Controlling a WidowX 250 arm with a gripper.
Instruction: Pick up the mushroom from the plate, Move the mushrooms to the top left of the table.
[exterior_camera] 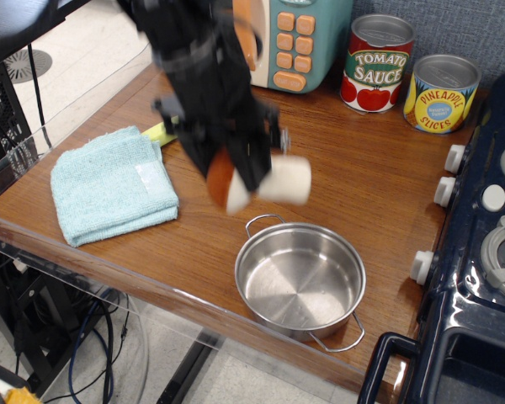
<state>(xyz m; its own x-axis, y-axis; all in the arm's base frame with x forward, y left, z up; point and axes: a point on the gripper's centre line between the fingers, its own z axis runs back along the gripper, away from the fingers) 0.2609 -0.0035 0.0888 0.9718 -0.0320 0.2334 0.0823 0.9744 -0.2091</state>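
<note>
far to the left of the jaws lies a folded light blue cloth (pixel 111 183) on the table (pixel 345 181), whose clear rim runs along the near edge. just behind the cloth and left of the jaws, only the tip of a yellow-green corn toy (pixel 157 132) shows; the rest is hidden behind the black arm. the gripper (pixel 236 168) hangs above the table's middle, blurred, so its fingers are hard to separate from the arm's dark bulk. its jaws stand close together, clamped on the mushroom (pixel 257 179), which lies sideways between them: the reddish-brown cap pokes out to the left and below, the thick white stem sticks out to the right. the mushroom is off the table surface. whether a finger covers part of the cap cannot be told. below and right of the jaws sits a steel pot (pixel 300 281) near the front edge. behind the jaws a teal toy microwave (pixel 299 38) is cut off by the top border and partly masked by the arm. further right stand a tomato sauce can (pixel 378 63) and a pineapple slices can (pixel 440 93). at the far right a dark blue toy stove (pixel 480 252) is cropped by the frame.
</note>
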